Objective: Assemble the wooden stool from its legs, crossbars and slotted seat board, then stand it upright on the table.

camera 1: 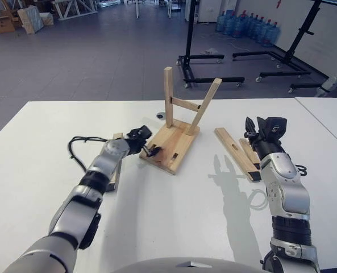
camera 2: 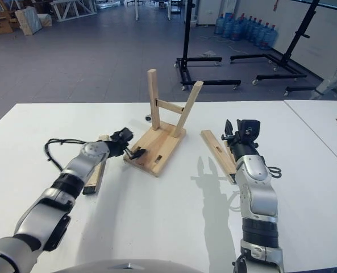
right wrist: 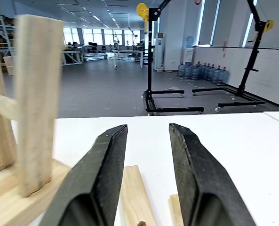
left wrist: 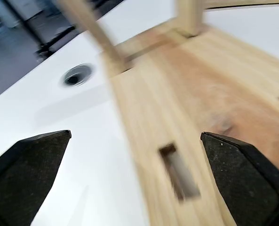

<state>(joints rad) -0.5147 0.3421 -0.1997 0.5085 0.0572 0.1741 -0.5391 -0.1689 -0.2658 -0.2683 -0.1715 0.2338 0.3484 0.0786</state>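
On the white table (camera 1: 157,227), in the left eye view, the half-built stool stands near the middle. Its pale seat board (camera 1: 174,145) lies on the tabletop. Two legs rise from its far end, an upright leg (camera 1: 168,94) and a leaning leg (camera 1: 208,105), joined by one crossbar (camera 1: 185,104). The left gripper (camera 1: 150,150) sits at the board's near left corner. The right gripper (camera 1: 252,124) hovers over two loose sticks (camera 1: 232,151) lying side by side to the right of the board.

From the right eye view, a third loose stick (camera 2: 93,181) lies beside the left forearm, and one black cable (camera 2: 54,145) loops out from the left arm's wrist.

Seen from the left wrist view, the left gripper's fingers (left wrist: 31,165) are spread wide apart, clamping nothing. The board's edge and one rectangular slot (left wrist: 179,172) lie between them, and one round hole (left wrist: 74,75) shows in the tabletop beyond.

Through the right wrist view, the right gripper's fingers (right wrist: 97,179) stand apart with nothing between them. The two sticks lie below, and the leaning leg is close by.
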